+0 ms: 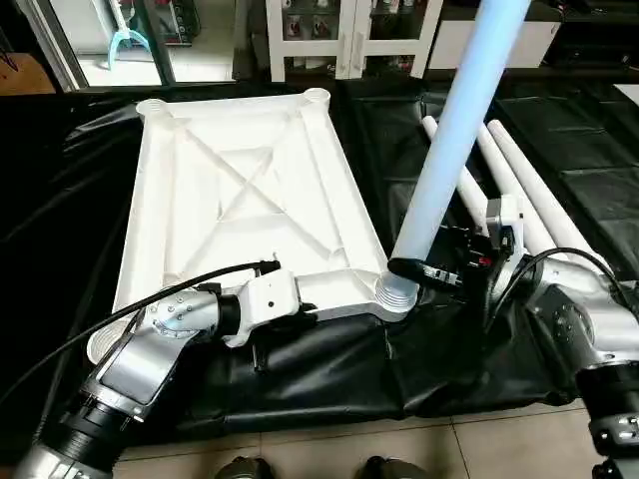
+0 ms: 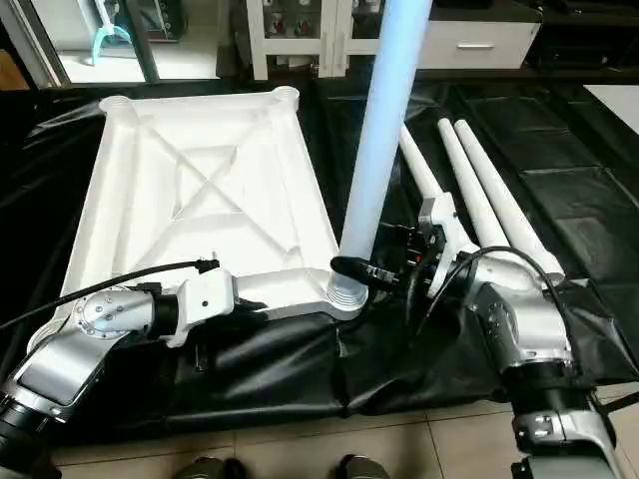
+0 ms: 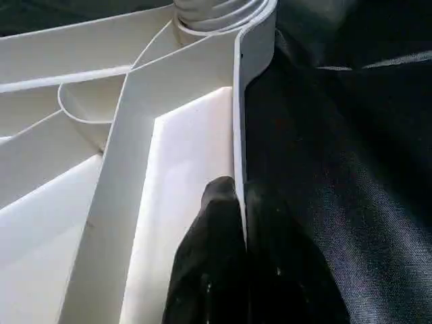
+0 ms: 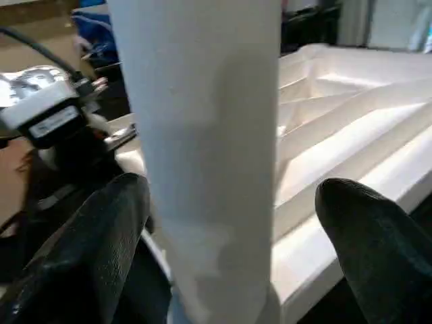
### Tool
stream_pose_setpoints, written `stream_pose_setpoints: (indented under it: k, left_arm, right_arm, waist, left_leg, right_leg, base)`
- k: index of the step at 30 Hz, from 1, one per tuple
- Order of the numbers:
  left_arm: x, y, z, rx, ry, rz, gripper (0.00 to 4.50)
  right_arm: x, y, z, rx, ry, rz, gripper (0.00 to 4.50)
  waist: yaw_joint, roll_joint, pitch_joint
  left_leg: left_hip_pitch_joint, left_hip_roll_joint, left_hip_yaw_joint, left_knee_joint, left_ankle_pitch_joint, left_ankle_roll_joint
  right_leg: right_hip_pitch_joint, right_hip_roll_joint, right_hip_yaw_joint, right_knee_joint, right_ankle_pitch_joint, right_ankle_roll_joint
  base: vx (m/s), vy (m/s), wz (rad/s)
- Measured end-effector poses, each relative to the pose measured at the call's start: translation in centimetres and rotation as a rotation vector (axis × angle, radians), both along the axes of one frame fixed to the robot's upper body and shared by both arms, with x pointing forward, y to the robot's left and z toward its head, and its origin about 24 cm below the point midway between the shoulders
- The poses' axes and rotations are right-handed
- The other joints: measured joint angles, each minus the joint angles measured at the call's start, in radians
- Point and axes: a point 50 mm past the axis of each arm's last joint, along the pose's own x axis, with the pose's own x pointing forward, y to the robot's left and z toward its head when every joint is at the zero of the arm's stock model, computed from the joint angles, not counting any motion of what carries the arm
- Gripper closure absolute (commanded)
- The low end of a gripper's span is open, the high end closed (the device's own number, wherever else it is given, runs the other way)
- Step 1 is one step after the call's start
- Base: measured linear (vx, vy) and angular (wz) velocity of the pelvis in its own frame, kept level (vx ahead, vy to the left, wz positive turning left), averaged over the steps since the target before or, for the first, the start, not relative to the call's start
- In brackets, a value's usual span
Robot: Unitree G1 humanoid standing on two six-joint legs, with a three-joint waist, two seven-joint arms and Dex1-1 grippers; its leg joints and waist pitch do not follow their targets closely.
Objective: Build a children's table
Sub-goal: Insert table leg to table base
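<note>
**Desk:** What is seen at the centre of the head-camera frames?

**Caption writer:** The white tabletop [image 1: 250, 190] is laid upside down on a black sheet [image 1: 329, 369], its X-ribbed underside turned up, filling the centre-left of the frame. One white leg [image 1: 454, 130] is stood upright in the corner socket [image 1: 396, 292] at the lower centre, rising out through the top edge of the frame.

**Desk:** And the grippers?

**Caption writer:** The left gripper [image 3: 239, 223] is clenched on the tabletop's near rim, at lower left of centre; in the left wrist view the thin white edge is pinched between the two black fingers [image 3: 209, 263]. The right gripper [image 4: 229, 236] is held released around the base of the upright leg, right of centre; in the right wrist view the fingers are spread wide on either side of the tube, with a gap visible between the leg and the finger on the tabletop's side.

**Desk:** The remaining parts?

**Caption writer:** Three more legs [image 2: 479, 185] are laid side by side on the sheet at the upper right, behind the right arm. White cabinets [image 1: 349, 35] are seen along the top edge, and pale floor tiles [image 1: 479, 449] along the bottom.
</note>
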Motion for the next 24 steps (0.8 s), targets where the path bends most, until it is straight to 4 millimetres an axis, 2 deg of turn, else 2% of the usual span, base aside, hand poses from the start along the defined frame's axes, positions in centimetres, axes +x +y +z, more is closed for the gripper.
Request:
stream_pose_setpoints:
  k: [3,12,17,22,24]
  left_arm:
    - [0.0,0.0,0.0,-0.002,0.003,-0.004,4.50]
    - [0.0,-0.2,0.0,-0.003,0.003,-0.007,4.50]
    - [0.0,-0.3,0.0,-0.004,0.004,-0.010,4.50]
    - [-0.1,-0.4,0.0,0.001,0.005,-0.020,4.50]
    - [-0.1,-0.4,0.0,0.002,0.005,-0.021,4.50]
  right_arm:
    - [-0.3,-0.6,-0.3,-0.015,0.049,0.028,0.21]
    - [-0.3,-0.5,-1.4,-0.040,0.107,0.052,0.21]
    - [0.4,0.4,-1.2,-0.045,0.093,0.073,0.21]
    - [0.8,0.8,-0.9,-0.050,0.080,0.087,0.21]
    - [0.7,0.8,-1.0,-0.050,0.089,0.092,0.49]
  waist:
    - [0.000,0.000,0.000]
    - [0.003,-0.001,-0.001]
    - [0.004,-0.001,-0.001]
    - [0.015,-0.001,-0.001]
    - [0.016,-0.001,-0.001]
  left_leg:
    - [0.000,0.000,0.000,0.000,0.000,0.000]
    - [0.000,0.001,0.000,0.001,0.001,0.002]
    - [0.000,0.001,0.000,0.002,0.001,0.002]
    - [0.000,0.001,0.000,0.002,0.001,0.002]
    - [0.000,0.002,0.000,0.002,0.001,0.002]
  right_leg:
    - [0.000,0.000,0.000,0.001,0.000,0.000]
    - [0.000,0.000,-0.001,0.002,0.000,0.000]
    - [0.000,0.000,-0.001,0.003,0.000,0.000]
    - [0.000,0.000,-0.001,0.003,0.000,0.000]
    - [0.000,0.000,-0.001,0.003,0.000,0.000]
  base:
    - [0.000,0.000,0.00]
    - [0.000,0.000,0.00]
    - [0.000,0.000,0.00]
    - [0.000,0.000,0.00]
    - [0.000,0.000,0.00]
